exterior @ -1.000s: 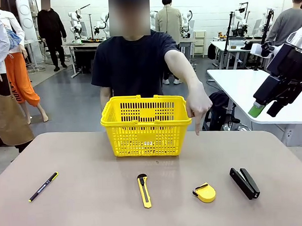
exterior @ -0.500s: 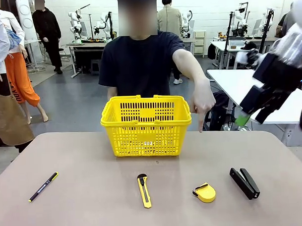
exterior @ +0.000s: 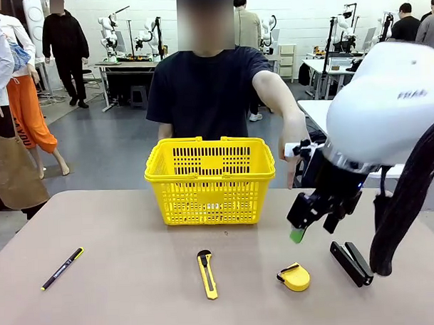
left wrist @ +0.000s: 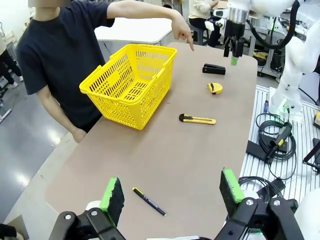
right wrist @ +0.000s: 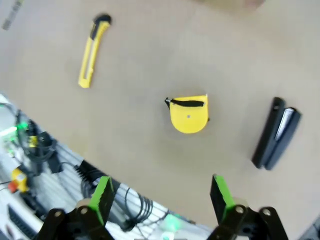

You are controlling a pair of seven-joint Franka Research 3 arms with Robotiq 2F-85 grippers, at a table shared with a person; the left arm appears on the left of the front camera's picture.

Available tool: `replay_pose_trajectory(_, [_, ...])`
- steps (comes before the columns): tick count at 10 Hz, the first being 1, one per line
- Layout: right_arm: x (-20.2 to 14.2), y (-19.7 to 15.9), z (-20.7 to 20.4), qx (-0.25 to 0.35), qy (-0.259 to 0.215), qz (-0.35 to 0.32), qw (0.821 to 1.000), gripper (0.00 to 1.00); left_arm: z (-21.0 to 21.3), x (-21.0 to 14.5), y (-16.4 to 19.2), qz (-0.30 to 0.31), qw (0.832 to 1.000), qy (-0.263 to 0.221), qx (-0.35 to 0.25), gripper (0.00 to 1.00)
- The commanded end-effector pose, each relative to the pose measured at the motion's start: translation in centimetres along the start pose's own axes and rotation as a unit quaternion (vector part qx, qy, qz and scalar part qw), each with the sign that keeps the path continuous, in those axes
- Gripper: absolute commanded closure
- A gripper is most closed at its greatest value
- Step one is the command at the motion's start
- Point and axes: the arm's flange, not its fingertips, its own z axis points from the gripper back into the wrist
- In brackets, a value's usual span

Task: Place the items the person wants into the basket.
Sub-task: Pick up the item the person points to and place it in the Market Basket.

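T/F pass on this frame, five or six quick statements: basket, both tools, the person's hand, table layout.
1. The basket holds nothing. True.
2. In the front view the utility knife lies between the pen and the tape measure. True.
3. The right tool is shut on the tape measure. False: it is open and empty, above the table near the tape measure.
4. The stapler is in the basket. False: it lies on the table, right of the tape measure in the front view.
5. The person's hand points at the pen. False: it points down at the stapler and tape measure end of the table.
6. The left tool is open. True.
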Motion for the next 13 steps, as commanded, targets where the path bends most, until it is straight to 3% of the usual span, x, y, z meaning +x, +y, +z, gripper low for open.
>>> replay_pose_trajectory(1, [0.5, -0.3, -2.7, -0.028, -0.008, -0.001, 1.000, 0.00, 0.1, 0.0, 0.2, -0.013, 1.000, -0.009, -0.003, 0.00])
replay_pose_trajectory(7, [1.5, -1.1, -10.1, -0.080, 0.016, 0.044, 0.996, 0.00, 0.1, 0.0, 0.2, -0.013, 1.000, -0.009, -0.003, 0.00])
replay_pose_trajectory(13, [2.0, -0.8, -14.6, -0.080, 0.031, 0.092, 0.992, 0.00, 0.1, 0.0, 0.2, -0.013, 1.000, -0.009, -0.003, 0.00])
